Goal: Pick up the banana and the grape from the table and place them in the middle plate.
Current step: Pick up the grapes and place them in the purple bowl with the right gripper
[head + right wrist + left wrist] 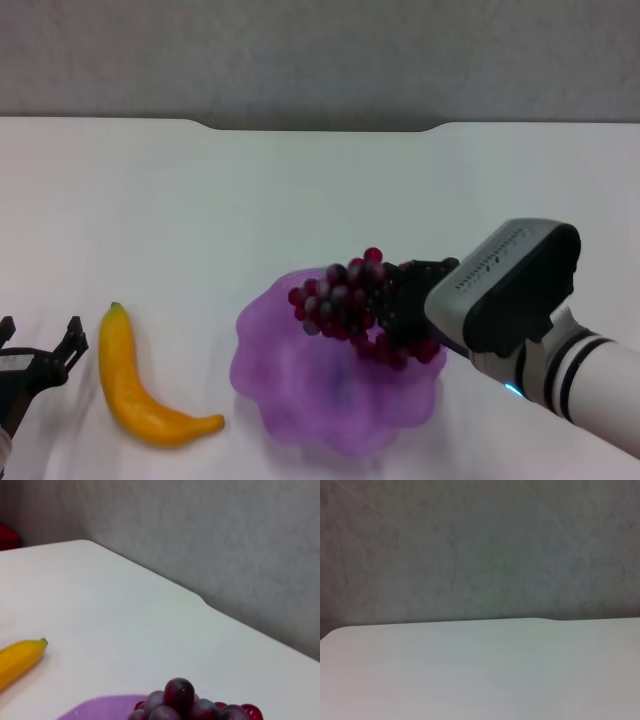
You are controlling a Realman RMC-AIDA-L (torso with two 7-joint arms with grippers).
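A bunch of dark red-purple grapes (350,298) hangs over the purple scalloped middle plate (300,385), held by my right gripper (395,305), which reaches in from the right. The wrist view of that arm shows the top of the grape bunch (180,702) above the plate's rim (100,709). On the white table (320,190), left of the plate, lies the yellow banana (135,385), whose green-tipped end (20,657) also shows in the right wrist view. My left gripper (40,345) stands open at the left edge, just left of the banana.
The table's far edge has a shallow notch (320,126) against a grey wall. The left wrist view shows only bare tabletop (480,675) and the wall.
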